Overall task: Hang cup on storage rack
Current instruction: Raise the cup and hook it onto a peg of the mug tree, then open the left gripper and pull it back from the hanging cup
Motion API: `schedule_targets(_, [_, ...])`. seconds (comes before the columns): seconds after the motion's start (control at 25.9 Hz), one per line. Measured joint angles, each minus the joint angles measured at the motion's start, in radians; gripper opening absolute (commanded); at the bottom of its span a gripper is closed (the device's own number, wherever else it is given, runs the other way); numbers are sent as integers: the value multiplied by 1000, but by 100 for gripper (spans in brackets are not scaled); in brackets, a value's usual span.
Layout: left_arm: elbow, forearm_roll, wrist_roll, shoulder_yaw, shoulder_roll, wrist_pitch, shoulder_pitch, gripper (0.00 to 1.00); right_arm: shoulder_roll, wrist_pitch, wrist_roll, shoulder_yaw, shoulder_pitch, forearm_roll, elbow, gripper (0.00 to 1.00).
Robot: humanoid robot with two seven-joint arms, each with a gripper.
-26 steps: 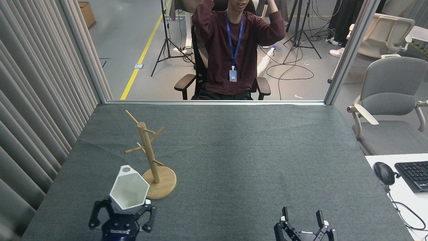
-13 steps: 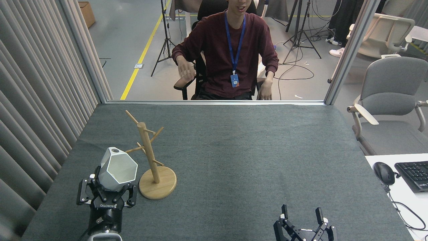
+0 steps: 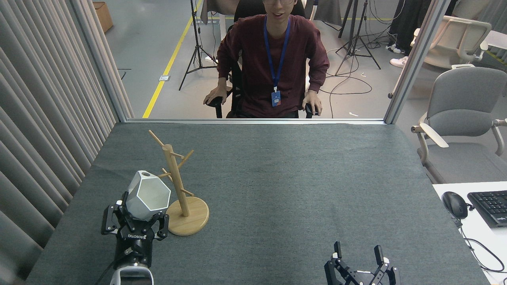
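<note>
Gripping the white faceted cup with a hexagonal rim [image 3: 147,196] in the black left gripper [image 3: 134,225], fingers closed narrow around the tapered base, mouth tilted toward the camera, small pierced tab pointing up and away. Holding that cup lifted off the surface, just left of the light wooden mug tree with slanted pegs and a round disc base [image 3: 178,190], cup wall overlapping one lower left peg in this view, contact impossible to confirm. Resting low at the near edge, the black right gripper [image 3: 359,257], fingers spread wide, pinching nothing. Standing upright on the dark grey felt-covered counter [image 3: 301,186], the rack sitting at the near left part. Running down the left side, pale pleated curtains [image 3: 43,107]; crossing the far edge of the counter, a silver metal rail [image 3: 253,120]. Sitting behind that rail in a black office chair, a person in a maroon sweater with a blue lanyard and badge [image 3: 273,67], hands resting on the armrests. Showing on the right, a grey padded armchair [image 3: 463,118], and at the right edge a white desk [image 3: 475,233] carrying a black mouse [image 3: 454,204] and a black keyboard [image 3: 490,206]. Standing on the grey floor behind, black tripods [image 3: 356,35] with loose cables. Counting: one cup, one rack, two grippers, two people.
</note>
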Motion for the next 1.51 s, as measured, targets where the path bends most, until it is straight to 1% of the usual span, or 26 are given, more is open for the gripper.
schedule_targets(0.19, [30, -15, 3, -5, -20, 0, -22, 65, 0, 0, 0, -1, -1, -2, 4, 98])
schedule_targets(0.23, [36, -23, 4, -6, -26, 0, -25, 67, 1, 0, 0, -1, -1, -2, 4, 98])
schedule_targets(0.27, [41, -30, 6, -7, -30, 0, -26, 73, 1, 0, 0, -1, -1, -2, 5, 98])
schedule_targets(0.35, [47, -39, 7, -9, -36, 0, -28, 99, 2, 0, -1, -2, -1, -3, 7, 98])
schedule_targets(0.66, [50, -46, 42, -33, -54, 0, -29, 99, 3, 2, -7, -4, 0, -4, 14, 98])
schedule_targets(0.93, [41, -44, 46, -45, -55, -1, -17, 99, 5, -6, -7, -26, 3, -4, 14, 98])
schedule_targets(1.31, [-8, -35, 47, -37, -43, -1, 69, 99, 6, -10, -8, -30, 1, -4, 14, 98])
schedule_targets(1.51, [-97, 19, 47, -34, -32, -10, 146, 99, 4, -11, -8, -29, 0, -4, 14, 98])
